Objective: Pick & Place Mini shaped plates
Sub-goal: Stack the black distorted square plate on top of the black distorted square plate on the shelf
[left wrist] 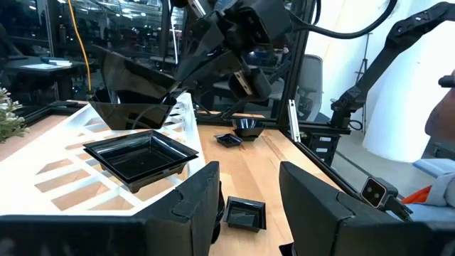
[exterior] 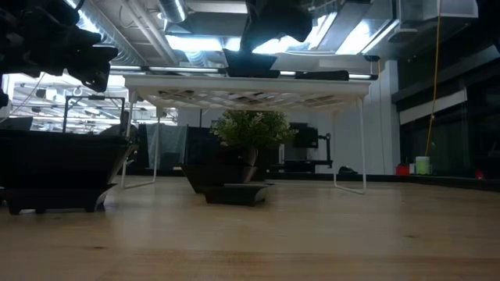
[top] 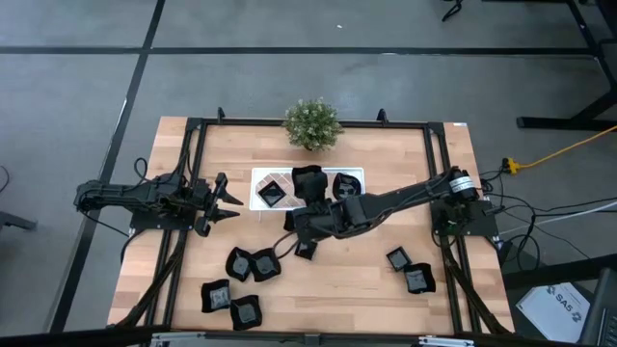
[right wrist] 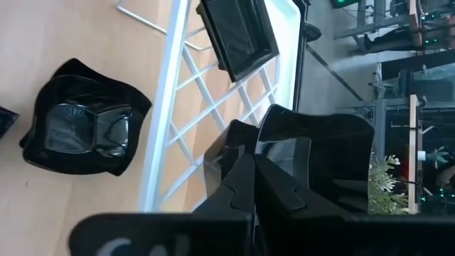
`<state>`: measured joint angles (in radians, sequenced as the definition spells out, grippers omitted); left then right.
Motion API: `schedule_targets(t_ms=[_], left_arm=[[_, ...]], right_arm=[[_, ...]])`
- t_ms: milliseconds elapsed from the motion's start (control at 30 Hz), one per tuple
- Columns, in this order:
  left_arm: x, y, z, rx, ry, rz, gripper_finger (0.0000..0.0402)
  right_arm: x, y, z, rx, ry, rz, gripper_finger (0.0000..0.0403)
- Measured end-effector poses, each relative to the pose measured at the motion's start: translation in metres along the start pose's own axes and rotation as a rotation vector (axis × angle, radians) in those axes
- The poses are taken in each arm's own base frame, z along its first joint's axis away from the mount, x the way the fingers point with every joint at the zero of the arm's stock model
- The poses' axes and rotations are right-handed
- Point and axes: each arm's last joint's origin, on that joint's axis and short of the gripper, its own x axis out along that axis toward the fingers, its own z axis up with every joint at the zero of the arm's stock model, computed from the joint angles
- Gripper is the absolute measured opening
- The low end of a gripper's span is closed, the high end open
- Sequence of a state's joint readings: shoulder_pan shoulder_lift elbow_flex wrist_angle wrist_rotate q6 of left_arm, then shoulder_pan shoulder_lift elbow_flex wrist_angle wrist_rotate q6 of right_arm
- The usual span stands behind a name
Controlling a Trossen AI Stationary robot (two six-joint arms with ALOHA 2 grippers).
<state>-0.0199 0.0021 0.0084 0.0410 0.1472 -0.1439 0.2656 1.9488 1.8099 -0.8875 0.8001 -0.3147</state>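
Between the fingers of your right pincer, which are clamped together on its edge, a mini shaped plate hangs over the middle of the white tray. In the right wrist view the plate tilts only a little, with its hollow face turned toward the camera; it is squarish, so you cannot give it a long axis. In the high view the same plate shows as a dark shape just ahead of that pincer, above the tray's lattice.

Just beside the pincer, toward the left arm, another plate lies flat in the tray with its hollow up, and a third sits at the tray's other end. The tray stands on thin wire legs above the desk, with its long axis running from arm to arm. Behind it, at the far edge of the desk, stands the small potted plant.

On the near side of the right pincer, plates lie scattered on the desk: a cluster toward the left arm and two under the right arm.

Your left pincer waits with fingers apart, empty, just off the tray's left end and pointing toward it.
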Motion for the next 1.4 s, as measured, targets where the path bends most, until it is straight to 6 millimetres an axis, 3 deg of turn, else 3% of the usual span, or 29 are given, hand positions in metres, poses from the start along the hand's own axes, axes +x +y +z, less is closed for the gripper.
schedule_targets(t_ms=[333,700,1200,1400], left_arm=[[0.0,0.0,0.0,0.0,0.0,0.0,0.0143],[0.0,0.0,0.0,0.0,0.0,0.0,0.0143],[0.0,0.0,0.0,0.0,0.001,0.0,0.0143],[0.0,0.0,0.0,0.0,0.0,0.0,0.0143]], right_arm=[[0.0,0.0,-0.001,0.023,0.007,0.002,0.0039],[-0.002,0.004,-0.001,0.051,0.015,0.008,0.012],[-0.067,0.063,0.005,0.083,-0.079,0.096,0.0142],[-0.078,0.08,0.001,0.084,-0.063,0.131,0.0143]])
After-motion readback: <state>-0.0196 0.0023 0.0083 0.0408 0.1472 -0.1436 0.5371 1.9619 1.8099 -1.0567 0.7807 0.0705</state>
